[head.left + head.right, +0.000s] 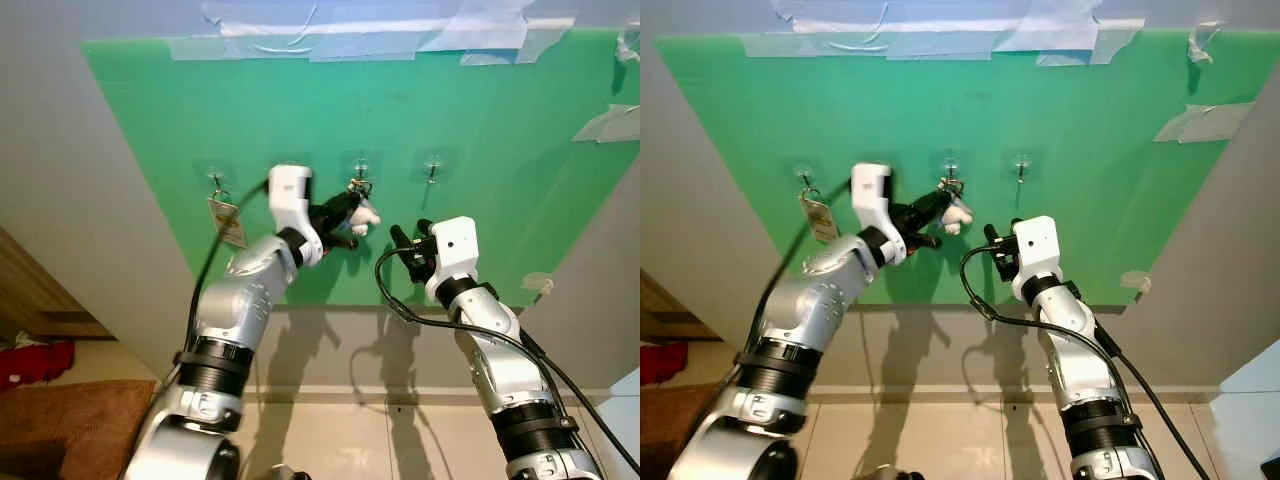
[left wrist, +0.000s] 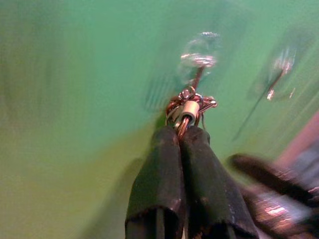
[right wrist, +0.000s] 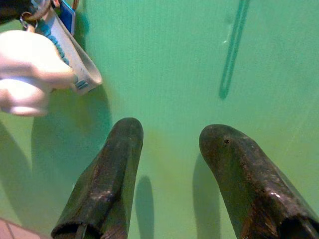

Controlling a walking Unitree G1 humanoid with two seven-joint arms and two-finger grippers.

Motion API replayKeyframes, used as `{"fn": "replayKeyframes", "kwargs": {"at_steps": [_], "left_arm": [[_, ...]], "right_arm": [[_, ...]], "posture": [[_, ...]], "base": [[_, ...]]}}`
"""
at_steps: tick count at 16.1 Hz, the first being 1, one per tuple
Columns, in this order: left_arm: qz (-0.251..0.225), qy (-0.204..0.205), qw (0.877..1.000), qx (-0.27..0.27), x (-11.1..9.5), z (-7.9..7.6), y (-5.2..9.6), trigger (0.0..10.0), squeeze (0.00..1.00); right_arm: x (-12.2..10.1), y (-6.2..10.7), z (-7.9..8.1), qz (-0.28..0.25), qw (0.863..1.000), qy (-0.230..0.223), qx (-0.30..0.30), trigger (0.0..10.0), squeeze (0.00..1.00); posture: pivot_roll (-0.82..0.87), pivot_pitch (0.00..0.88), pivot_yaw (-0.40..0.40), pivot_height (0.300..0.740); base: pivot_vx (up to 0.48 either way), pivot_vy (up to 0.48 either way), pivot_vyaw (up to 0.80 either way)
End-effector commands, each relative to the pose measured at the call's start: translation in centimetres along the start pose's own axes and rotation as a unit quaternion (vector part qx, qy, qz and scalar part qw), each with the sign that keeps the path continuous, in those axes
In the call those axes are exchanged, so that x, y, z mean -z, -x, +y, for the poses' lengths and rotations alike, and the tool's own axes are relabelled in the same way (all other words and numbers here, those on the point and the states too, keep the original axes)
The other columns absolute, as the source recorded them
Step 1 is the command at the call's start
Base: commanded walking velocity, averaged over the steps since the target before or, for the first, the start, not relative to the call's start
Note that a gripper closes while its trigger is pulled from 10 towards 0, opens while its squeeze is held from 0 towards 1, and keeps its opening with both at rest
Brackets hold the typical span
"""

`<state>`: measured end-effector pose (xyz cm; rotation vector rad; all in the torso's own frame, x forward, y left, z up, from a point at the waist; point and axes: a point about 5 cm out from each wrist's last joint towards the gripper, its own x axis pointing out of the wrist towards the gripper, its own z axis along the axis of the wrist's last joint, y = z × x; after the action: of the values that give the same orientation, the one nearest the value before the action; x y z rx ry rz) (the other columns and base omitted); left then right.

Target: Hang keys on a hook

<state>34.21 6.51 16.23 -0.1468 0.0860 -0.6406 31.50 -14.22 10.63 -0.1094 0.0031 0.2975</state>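
A green board (image 1: 480, 120) on the wall carries four small clear-backed hooks. My left gripper (image 1: 352, 206) is raised to the third hook (image 1: 360, 176) from the left and shut on a bunch of keys (image 2: 188, 105), whose ring sits right at that hook (image 2: 199, 60). A white charm (image 1: 367, 214) dangles from the bunch beside the fingertips. Another set with a tan tag (image 1: 229, 221) hangs on the left hook (image 1: 217, 181). The right hook (image 1: 433, 170) is bare. My right gripper (image 1: 410, 238) stands open lower right of the keys, close to the board, holding nothing; the white charm (image 3: 30, 74) shows beside its fingers (image 3: 109, 169).
Clear tape (image 1: 330, 40) holds the board's top edge, and more tape (image 1: 610, 122) its right side. Grey wall (image 1: 90, 180) surrounds it. A wooden piece of furniture (image 1: 40, 300), a red item (image 1: 30, 362) and a brown mat (image 1: 70, 410) lie low left. Tiled floor (image 1: 390, 440) is below.
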Motion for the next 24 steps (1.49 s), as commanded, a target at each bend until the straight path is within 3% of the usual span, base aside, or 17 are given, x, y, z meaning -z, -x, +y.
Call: {"fn": "replayKeyframes", "kwargs": {"at_steps": [1, 2, 5, 6, 7, 10, 13, 15, 16, 18, 22, 24], "left_arm": [[0.068, -0.085, 0.994, -0.030, 2.6, 0.5, 0.5, 0.0, 0.00], [0.091, -0.144, 0.985, -0.033, 3.5, 0.5, 0.6, 10.0, 0.00], [0.108, -0.170, 0.978, -0.048, 4.4, 1.0, 0.8, 10.0, 0.00], [0.107, -0.170, 0.978, -0.047, 4.4, 1.0, 0.8, 10.0, 0.37], [0.099, -0.165, 0.980, -0.055, 4.3, 1.2, 0.9, 10.0, 1.00], [0.089, -0.148, 0.983, -0.061, 4.6, 1.2, 0.9, 10.0, 1.00], [0.045, -0.070, 0.991, -0.100, 3.7, 1.9, 0.9, 10.0, 1.00], [0.033, -0.067, 0.991, -0.112, 3.5, 2.1, 1.0, 10.0, 1.00], [0.021, -0.098, 0.988, -0.119, 3.2, 2.2, 1.1, 10.0, 1.00], [-0.008, -0.199, 0.973, -0.117, 2.3, 1.8, 1.3, 10.0, 1.00], [-0.004, -0.215, 0.972, -0.098, 2.9, 1.1, 2.2, 10.0, 1.00], [-0.013, -0.225, 0.970, -0.085, 2.9, 0.4, 3.3, 10.0, 1.00]], "right_arm": [[-0.2, 0.0, 0.2, 0.001, 1.000, 0.003, -0.005, 10.0, 0.00], [-0.1, 0.0, 0.2, 0.001, 1.000, 0.003, -0.005, 10.0, 0.00], [-0.1, -0.1, 0.3, 0.001, 1.000, 0.003, -0.005, 10.0, 0.00], [-0.1, -0.1, 0.3, 0.002, 1.000, 0.003, -0.005, 10.0, 0.00], [-0.1, -0.1, 0.3, 0.002, 1.000, 0.003, -0.005, 10.0, 0.00], [0.0, -0.1, 0.3, 0.002, 1.000, 0.004, -0.006, 10.0, 0.00], [-0.1, -0.1, 0.2, 0.003, 1.000, 0.006, -0.007, 10.0, 0.00], [-0.1, -0.1, 0.2, 0.003, 1.000, 0.006, -0.008, 10.0, 0.00], [-0.1, -0.1, 0.2, 0.003, 1.000, 0.006, -0.008, 10.0, 0.00], [-0.1, -0.1, 0.2, 0.001, 1.000, 0.006, -0.007, 10.0, 0.00], [-0.2, 0.0, 0.1, 0.000, 1.000, 0.006, -0.005, 10.0, 0.00], [-0.1, 0.0, 0.3, 0.001, 1.000, 0.005, -0.007, 10.0, 0.00]], "posture": [[-0.13, 0.000, 0.090, 0.740], [-0.13, 0.000, 0.092, 0.740], [-0.13, 0.000, 0.094, 0.740], [-0.13, 0.000, 0.095, 0.740], [-0.13, 0.000, 0.095, 0.740], [-0.13, 0.000, 0.091, 0.740], [-0.12, 0.000, 0.085, 0.740], [-0.12, 0.000, 0.086, 0.740], [-0.12, 0.000, 0.086, 0.740], [-0.12, 0.000, 0.083, 0.740], [-0.12, 0.000, 0.080, 0.740], [-0.10, 0.000, 0.076, 0.740]], "base": [[0.000, 0.000, 0.00], [0.000, 0.000, 0.00], [0.000, 0.000, 0.00], [0.000, 0.000, 0.00], [0.000, 0.000, 0.00], [0.000, 0.000, 0.00], [0.000, 0.000, 0.00], [0.000, 0.000, 0.00], [0.000, 0.000, 0.00], [0.000, 0.000, 0.00], [0.000, 0.000, 0.00], [0.000, 0.000, 0.00]]}}
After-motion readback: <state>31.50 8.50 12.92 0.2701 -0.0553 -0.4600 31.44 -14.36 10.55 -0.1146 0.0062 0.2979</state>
